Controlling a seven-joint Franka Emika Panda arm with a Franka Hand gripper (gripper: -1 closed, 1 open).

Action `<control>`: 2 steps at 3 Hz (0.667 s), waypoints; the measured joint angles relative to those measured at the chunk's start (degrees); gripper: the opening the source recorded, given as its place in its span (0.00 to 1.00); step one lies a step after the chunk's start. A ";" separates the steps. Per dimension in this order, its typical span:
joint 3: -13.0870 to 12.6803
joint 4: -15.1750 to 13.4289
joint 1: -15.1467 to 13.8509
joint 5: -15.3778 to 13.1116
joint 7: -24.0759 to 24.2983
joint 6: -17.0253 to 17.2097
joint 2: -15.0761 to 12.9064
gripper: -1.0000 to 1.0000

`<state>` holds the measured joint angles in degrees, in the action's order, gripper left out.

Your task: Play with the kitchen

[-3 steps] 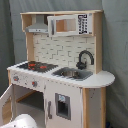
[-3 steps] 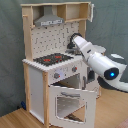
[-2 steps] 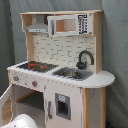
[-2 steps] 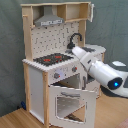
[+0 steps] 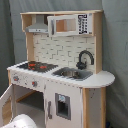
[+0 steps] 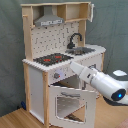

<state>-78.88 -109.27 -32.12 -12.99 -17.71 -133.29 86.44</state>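
Note:
The kitchen is a tall white and light-wood toy unit with a black-red stovetop, a black faucet over a sink, and a grey hood. In the second exterior view the kitchen has its windowed oven door swung open sideways. My white arm reaches in from the second exterior view's right. Its gripper hangs at the counter's front edge, just above the knobs. In the first exterior view only a rounded white part of the arm shows at the bottom left.
A grey curtain hangs behind the kitchen. The floor is light wood. A microwave-like cabinet sits beside the hood. The open oven door's edge sticks out at the first exterior view's left.
The arm's tip has come down from faucet height to the counter's front edge near the knobs. The oven door stays open.

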 joint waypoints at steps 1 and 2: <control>-3.73 0.00 -0.01 0.00 -4.21 -2.90 -0.80 1.00; -8.43 -0.01 -0.09 0.26 -4.82 -6.70 -1.33 1.00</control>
<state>-87.31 -109.28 -32.21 -12.73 -22.54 -140.00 85.11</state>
